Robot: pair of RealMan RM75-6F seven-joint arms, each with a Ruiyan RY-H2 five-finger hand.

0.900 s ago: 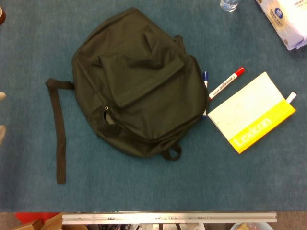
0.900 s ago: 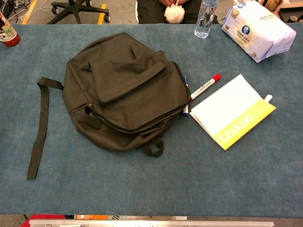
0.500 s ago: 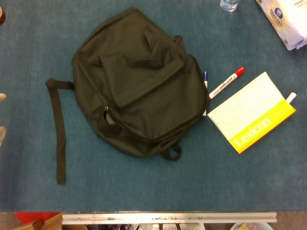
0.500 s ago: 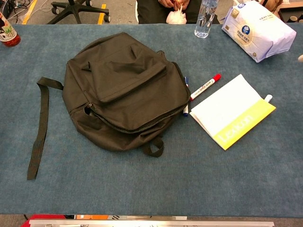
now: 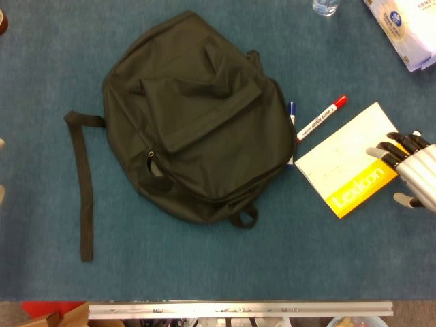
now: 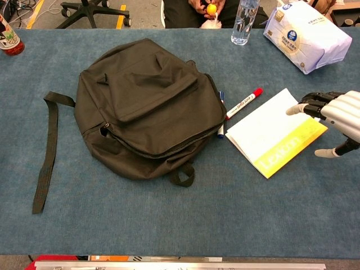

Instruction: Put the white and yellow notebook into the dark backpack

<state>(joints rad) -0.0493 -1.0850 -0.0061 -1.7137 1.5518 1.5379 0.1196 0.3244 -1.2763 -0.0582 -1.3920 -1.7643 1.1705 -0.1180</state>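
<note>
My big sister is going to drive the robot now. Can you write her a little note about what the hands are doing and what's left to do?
Right hand: open, fingers spread, at the right edge of the white and yellow notebook; I cannot tell if it touches it. Holds nothing.
Left hand: only a sliver shows at the left edge of the head view; state unclear.
Notebook lies flat on the table, right of the dark backpack. Red marker lies beside it.
Backpack lies flat; how far its zip is open is unclear.
Done: nothing yet. Left: grasp notebook, open backpack, slide it in.

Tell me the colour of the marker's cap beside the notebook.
Red, on the marker lying just above the notebook; clearest in the chest view.
</note>
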